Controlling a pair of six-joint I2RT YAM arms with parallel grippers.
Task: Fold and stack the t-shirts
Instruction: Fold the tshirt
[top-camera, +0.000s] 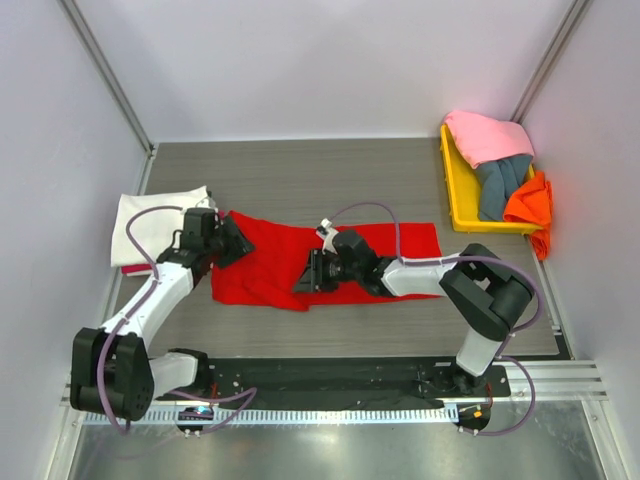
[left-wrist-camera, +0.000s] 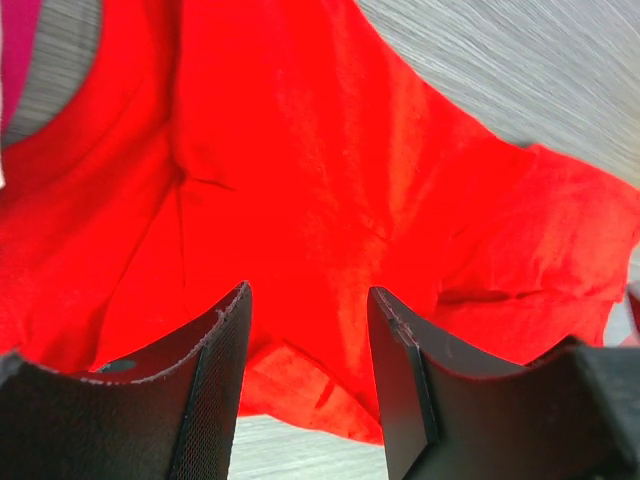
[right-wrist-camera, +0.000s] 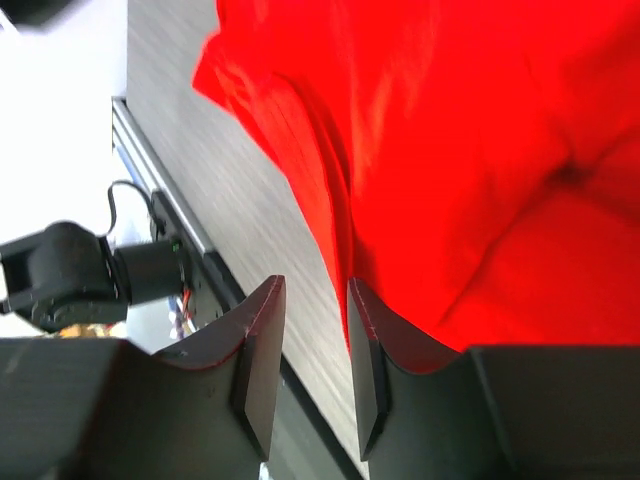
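Note:
The bright red t-shirt (top-camera: 285, 262) lies spread and wrinkled across the middle of the table. My left gripper (top-camera: 238, 243) hovers low over its left end. In the left wrist view the gripper (left-wrist-camera: 310, 300) is open, with red cloth (left-wrist-camera: 300, 150) under and beyond the fingers. My right gripper (top-camera: 305, 281) is at the shirt's near edge. In the right wrist view it (right-wrist-camera: 316, 290) is open by a narrow gap, bare table shows between the fingers, and the red hem (right-wrist-camera: 340, 190) runs along the right finger. A folded cream-white shirt (top-camera: 150, 222) lies far left on a pink one (top-camera: 133, 269).
A yellow tray (top-camera: 455, 195) at the back right holds pink (top-camera: 485, 135), grey-blue (top-camera: 500, 183) and orange (top-camera: 528, 205) shirts. The black base rail (top-camera: 330, 375) runs along the near edge. Frame posts stand at the back corners.

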